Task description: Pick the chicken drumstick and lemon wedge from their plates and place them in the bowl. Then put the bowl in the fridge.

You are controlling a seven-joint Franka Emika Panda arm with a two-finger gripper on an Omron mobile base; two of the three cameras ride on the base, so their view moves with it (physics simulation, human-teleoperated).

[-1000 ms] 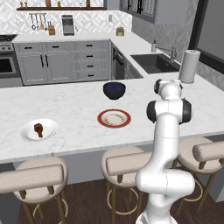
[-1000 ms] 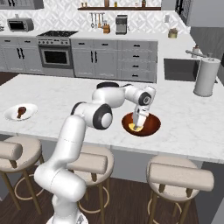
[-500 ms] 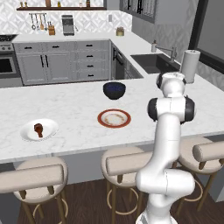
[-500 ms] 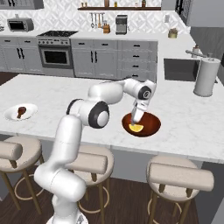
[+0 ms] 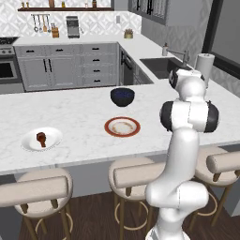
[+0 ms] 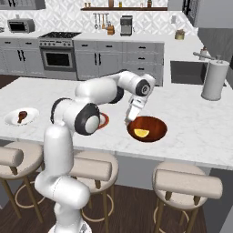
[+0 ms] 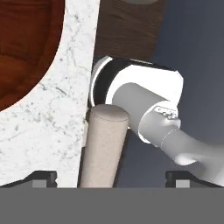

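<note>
— Since the lemon lies in the bowl, is the gripper finished there?

— I'd judge so. It hangs just past the bowl's left rim, above the counter, with its jaws spread apart and nothing between them. In the hand view one fingertip sits at each bottom corner, far apart, looking down over the counter's front edge onto a stool; the bowl's brown curve fills the upper left corner there.

— Where does the bowl stand?

— Near the front edge of the counter, towards its right half, just right of the red-rimmed plate. That plate is bare, which fits the wedge having come from it. Placing the bowl beside the plates keeps each carry short, I'd guess.

— And the drumstick?

— On the white plate, close to the front edge at the counter's left end, well apart from the bowl. It lies roughly mid-plate, so a grasp from above looks open.

— Anything in the way?

— A navy bowl stands farther back, behind the red-rimmed plate, off the straight line along the front edge. A paper-towel roll stands at the back right, beside the sink.

— Next step, then?

— Probably a long swing left to the drumstick. The fridge comes last; I can't place it from here.
</note>
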